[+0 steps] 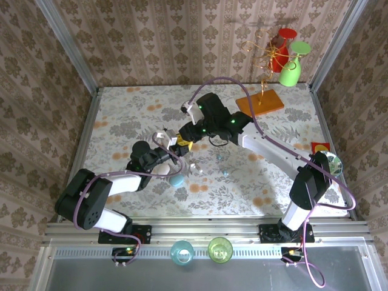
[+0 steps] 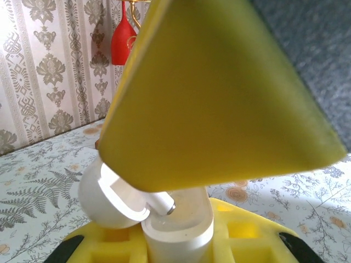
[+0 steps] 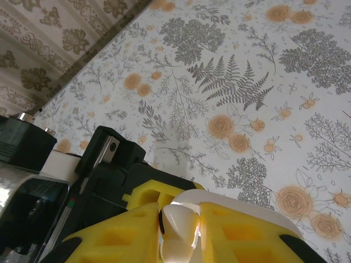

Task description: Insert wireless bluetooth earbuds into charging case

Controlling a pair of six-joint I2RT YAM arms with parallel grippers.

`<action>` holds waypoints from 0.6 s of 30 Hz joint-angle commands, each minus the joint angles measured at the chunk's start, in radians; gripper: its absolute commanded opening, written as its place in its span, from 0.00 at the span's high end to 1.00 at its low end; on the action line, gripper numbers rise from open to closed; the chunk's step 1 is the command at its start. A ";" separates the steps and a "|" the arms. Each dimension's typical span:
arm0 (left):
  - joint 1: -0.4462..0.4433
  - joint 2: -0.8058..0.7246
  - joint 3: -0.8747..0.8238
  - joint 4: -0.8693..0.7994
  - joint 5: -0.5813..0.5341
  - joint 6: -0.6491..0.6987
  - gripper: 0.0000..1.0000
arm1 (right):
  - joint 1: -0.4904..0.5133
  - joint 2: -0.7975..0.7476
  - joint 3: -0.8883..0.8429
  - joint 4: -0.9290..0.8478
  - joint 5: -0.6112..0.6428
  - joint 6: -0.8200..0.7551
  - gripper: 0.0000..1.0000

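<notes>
Reaching from 7 o'clock, your left arm bends to table centre. Left gripper clamped tight on open white charging case.

Right arm arcs in from 5 o'clock. Right gripper pinches glossy white earbud over case.

Left wrist view adds metal-tipped stem at case mouth.

Top view adds blue case and loose earbuds at 4 o'clock of grippers.

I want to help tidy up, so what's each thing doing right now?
white case: lid open, held by the left gripper.
white earbud: pinched by the right gripper, stem at the case's opening.
left gripper: shut on the white case.
right gripper: shut on the white earbud.
blue case: lying on the table, not held.
loose earbuds: lying on the table, outside any case.
</notes>
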 commanded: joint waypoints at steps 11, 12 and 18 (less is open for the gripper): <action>-0.002 -0.004 0.048 0.047 -0.052 -0.093 1.00 | 0.007 -0.012 -0.091 0.079 -0.014 0.045 0.74; -0.002 -0.006 0.048 0.047 -0.052 -0.094 1.00 | 0.006 -0.014 -0.092 0.081 -0.011 0.045 0.74; 0.000 -0.006 0.052 0.044 -0.063 -0.114 1.00 | 0.008 -0.049 -0.142 0.155 0.016 0.064 0.75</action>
